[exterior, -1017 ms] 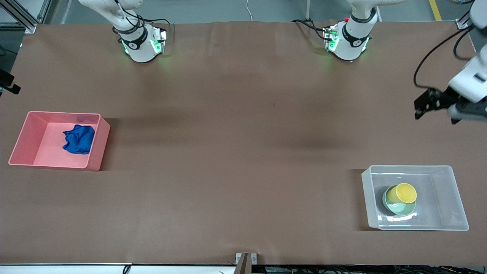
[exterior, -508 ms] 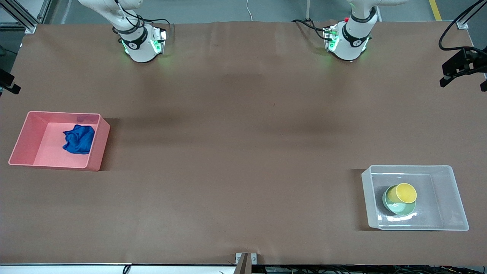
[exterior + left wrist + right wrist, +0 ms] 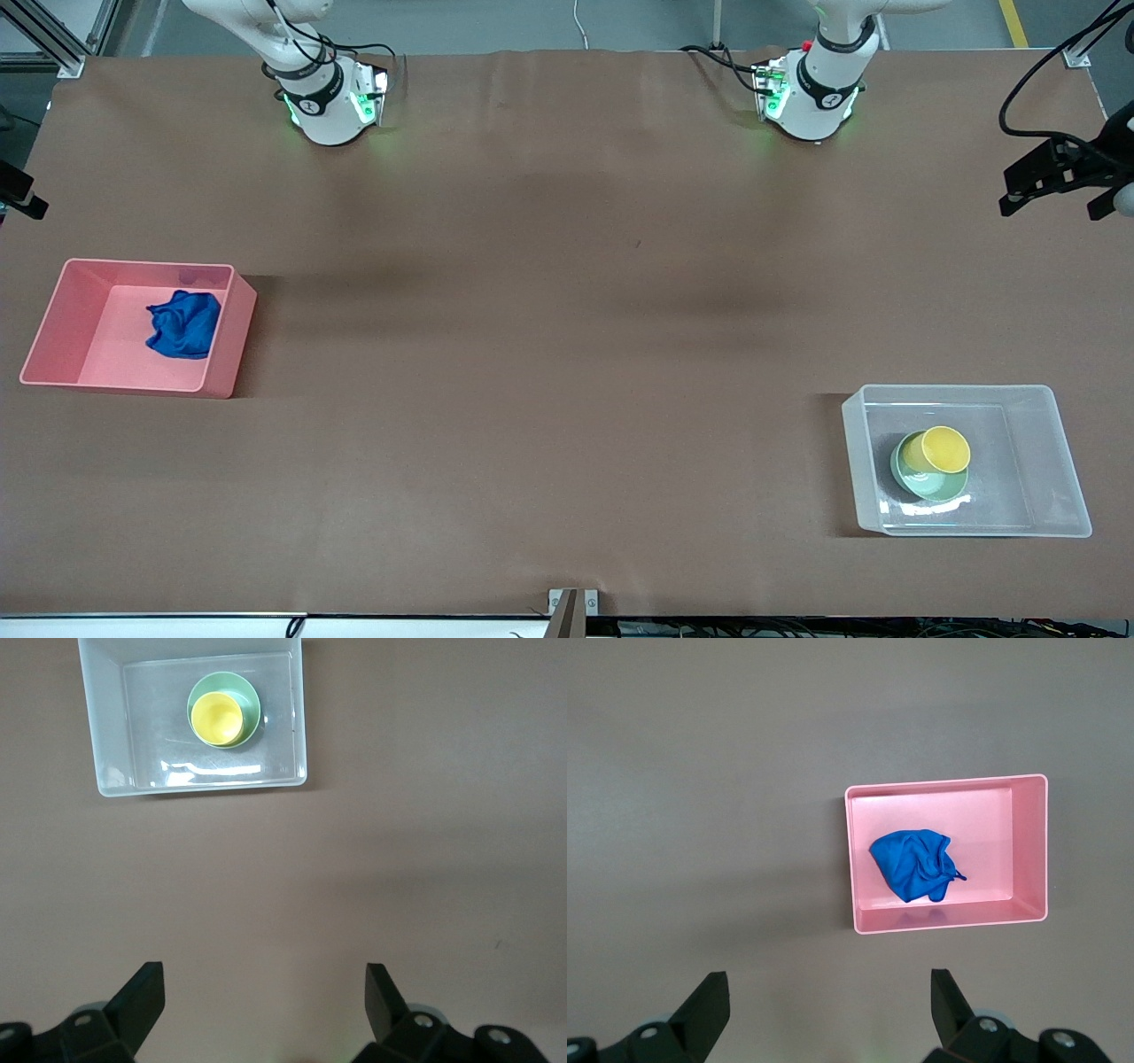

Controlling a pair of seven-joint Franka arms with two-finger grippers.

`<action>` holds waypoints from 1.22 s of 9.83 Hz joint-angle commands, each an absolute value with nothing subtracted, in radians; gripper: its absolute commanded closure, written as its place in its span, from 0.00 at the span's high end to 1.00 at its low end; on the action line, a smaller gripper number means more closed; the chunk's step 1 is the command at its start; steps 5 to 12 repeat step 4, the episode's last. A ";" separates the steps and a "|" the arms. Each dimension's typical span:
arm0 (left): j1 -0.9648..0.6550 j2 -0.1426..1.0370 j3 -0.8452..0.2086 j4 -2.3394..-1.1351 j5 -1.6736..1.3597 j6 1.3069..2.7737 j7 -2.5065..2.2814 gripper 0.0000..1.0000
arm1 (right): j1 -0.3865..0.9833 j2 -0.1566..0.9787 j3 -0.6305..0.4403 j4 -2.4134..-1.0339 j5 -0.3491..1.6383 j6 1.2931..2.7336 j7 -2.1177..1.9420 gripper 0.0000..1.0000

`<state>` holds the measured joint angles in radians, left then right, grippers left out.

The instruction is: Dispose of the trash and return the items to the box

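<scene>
1. Broad brown matte surface [image 3: 549,354], smooth, with faint creases near the arm bases; grey floor and a strip of metal framing showing past its edges.
2. Two white arm bases with green lights along the surface's upper edge in the front view, black cables trailing beside them.
3. Toward the right arm's end: opaque pink rectangular bin [image 3: 53,328], smooth plastic with thin upright walls.
4. Inside the pink bin: crumpled royal-blue fabric [image 3: 184,324], soft, lumpy and irregular, lying on the floor close to one side wall.
5. Toward the left arm's end, nearer to the front camera than the pink bin: clear translucent plastic box [image 3: 1063,461], rectangular with rounded corners and glossy highlights on its floor.
6. Inside the box: pale mint-green round bowl [image 3: 926,486], and on it a yellow plastic cup [image 3: 944,449], tilted.
7. Left pincer [image 3: 1054,177] up over the surface's edge at the left arm's end, black fingers [image 3: 142,997] spread wide, pinching nothing.
8. Right pincer [image 3: 828,1010] high over bare surface beside the pink bin, fingers [image 3: 704,1005] spread wide, nothing between them; a black fingertip shows at the front view's left edge.
</scene>
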<state>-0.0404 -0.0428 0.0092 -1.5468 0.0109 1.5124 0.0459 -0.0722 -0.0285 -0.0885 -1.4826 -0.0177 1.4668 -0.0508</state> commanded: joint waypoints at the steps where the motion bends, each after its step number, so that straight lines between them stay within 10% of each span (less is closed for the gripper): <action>1: -0.045 -0.046 -0.001 -1.598 0.000 1.532 0.026 1.00 | -0.081 -0.028 -0.080 -1.474 -0.029 1.456 -0.043 1.00; 12: -0.048 -0.041 -0.002 -1.597 0.002 1.536 0.026 1.00 | -0.081 -0.028 -0.080 -1.474 -0.029 1.456 -0.043 1.00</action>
